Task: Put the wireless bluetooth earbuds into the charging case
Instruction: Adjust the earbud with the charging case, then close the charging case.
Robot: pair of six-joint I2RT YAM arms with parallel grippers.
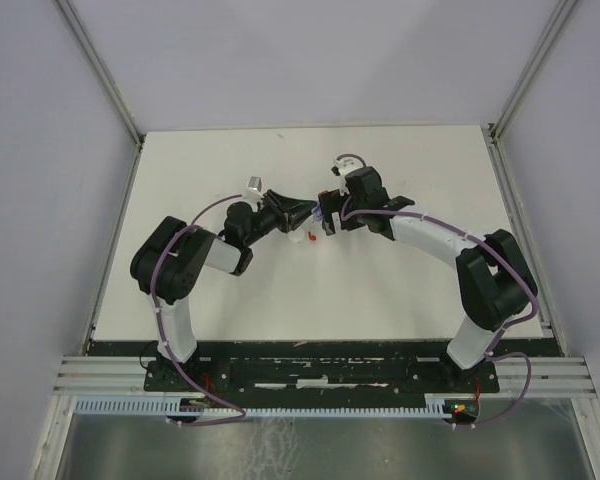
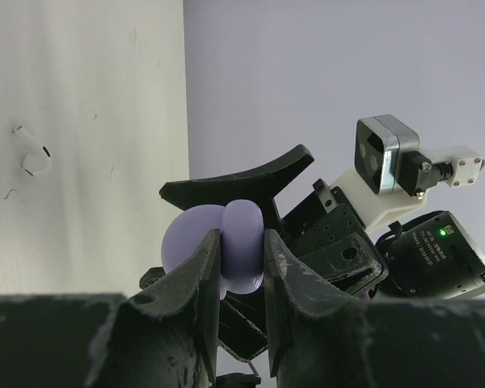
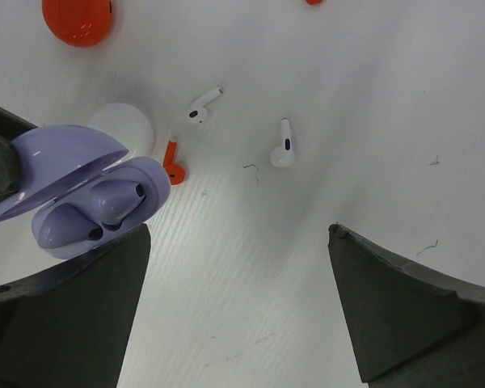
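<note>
**Lavender case clamped, right jaws empty**

Left gripper (image 2: 242,242) pinches the open lavender charging case (image 3: 73,186). Only the right wrist view shows the right gripper (image 3: 236,234) gaping empty, two lavender earbuds (image 3: 117,200) seated inside the case, and a white earbud (image 3: 284,144) right of it. The printed label (image 2: 435,249) is unreadable.

On the white desk (image 1: 280,290), all near one another: an orange-red round disc (image 3: 79,20); a white round disc (image 3: 123,128) (partly hidden in the right wrist view); just beside that disc, a red earbud (image 3: 172,164); next along, a white earbud (image 3: 204,105); a second white earbud (image 3: 284,145), lying apart from the first. Another red scrap (image 3: 313,2), cut off at the picture's edge. A few thin dark threads (image 3: 250,167) scattered on the surface.
</note>
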